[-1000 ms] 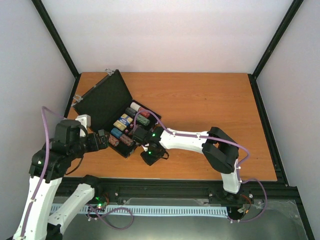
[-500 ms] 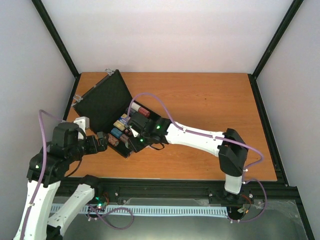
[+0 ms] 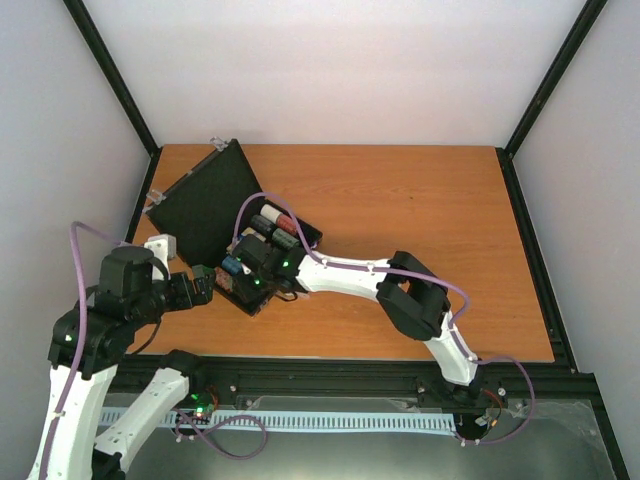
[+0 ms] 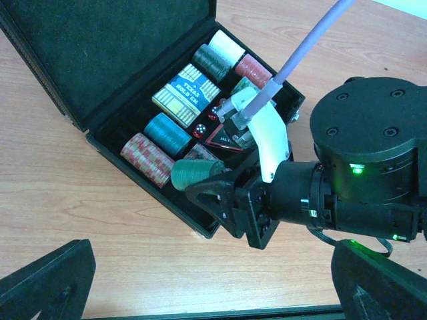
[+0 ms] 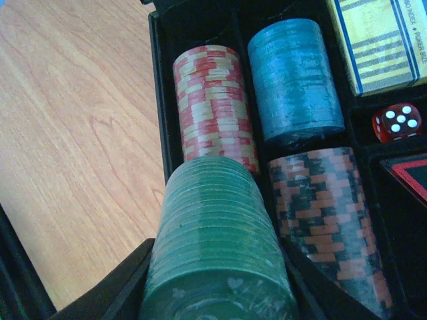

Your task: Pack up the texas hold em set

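The black case lies open at the table's left, its lid (image 3: 205, 195) tipped back and its tray (image 4: 200, 230) filled with lying chip stacks. My right gripper (image 5: 213, 283) is shut on a green chip stack (image 5: 213, 220) and holds it over the tray's near corner, beside a red-cream stack (image 5: 213, 103) and a black-orange stack (image 5: 327, 200). A blue stack (image 5: 297, 80), a card deck (image 5: 380, 40), a red die (image 5: 395, 121) and the black triangle (image 5: 410, 173) sit further in. My left gripper (image 4: 213, 273) hovers open over bare table just in front of the case, with nothing between its fingers.
The right arm (image 3: 400, 285) stretches across the table's middle from its base at the near right. White (image 4: 228, 48), dark green (image 4: 212, 61) and red (image 4: 253, 69) stacks fill the tray's far end. Orange tabletop (image 3: 430, 200) lies to the right of the case.
My right gripper has carried the green stack from the table in front of the case leftward, over the tray's near corner. The left arm has barely shifted.
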Motion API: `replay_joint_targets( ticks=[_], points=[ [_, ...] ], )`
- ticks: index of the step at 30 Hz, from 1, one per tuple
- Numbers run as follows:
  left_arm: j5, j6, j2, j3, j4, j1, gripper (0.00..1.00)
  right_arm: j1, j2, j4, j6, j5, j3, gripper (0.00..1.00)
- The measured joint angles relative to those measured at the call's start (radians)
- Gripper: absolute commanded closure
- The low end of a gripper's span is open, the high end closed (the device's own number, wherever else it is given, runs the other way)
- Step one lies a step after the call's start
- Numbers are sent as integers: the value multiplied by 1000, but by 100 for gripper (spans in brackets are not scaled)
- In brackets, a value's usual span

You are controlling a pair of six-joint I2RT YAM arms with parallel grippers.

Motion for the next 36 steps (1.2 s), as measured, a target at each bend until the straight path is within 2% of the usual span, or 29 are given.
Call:
replay_joint_targets(
  ticks=[9,20,28,32,33,36],
  points=[
    [0,0,0,0,-23,0,0,15,61,16,11,89,50,75],
    [2,-1,-1,-6,-25,0,0,16,98,24,18,97,89,74],
    [2,0,-1,-6,-25,0,0,20,94,55,29,109,56,45],
    [2,0,-1,-6,-24,0,0,40,87,39,20,100,24,36],
    [2,0,-1,-6,-24,0,0,43,85,41,17,103,20,29],
    [1,0,-1,-6,-23,0,0,44,64,35,13,92,8,27]
  ],
)
